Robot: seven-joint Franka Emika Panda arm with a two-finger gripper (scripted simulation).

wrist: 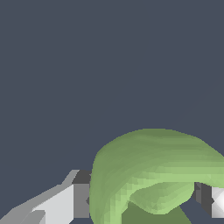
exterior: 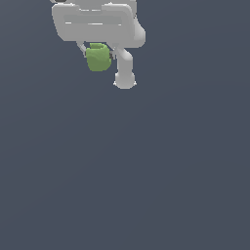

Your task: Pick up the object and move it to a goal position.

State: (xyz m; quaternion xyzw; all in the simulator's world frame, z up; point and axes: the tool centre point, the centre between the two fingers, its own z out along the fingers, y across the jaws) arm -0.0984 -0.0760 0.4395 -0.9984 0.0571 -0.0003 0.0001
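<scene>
Small matte light-green rounded lump (exterior: 98, 58): plain yellow-green, no pattern, darker olive in its shaded hollow and underside in the wrist view (wrist: 153, 175).

Pale white-grey blocky gripper (exterior: 99, 54): uniform off-white, soft grey shading along edges. Its fingers (wrist: 65, 203) run white to mid-grey, capped by dark charcoal pads (wrist: 82, 177).

Flat slate blue-grey background surface (exterior: 146, 171): even tone, unmarked.

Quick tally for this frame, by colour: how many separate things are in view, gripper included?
Green: 1, the object
White: 1, the gripper, closed on the object
Total: 2
</scene>
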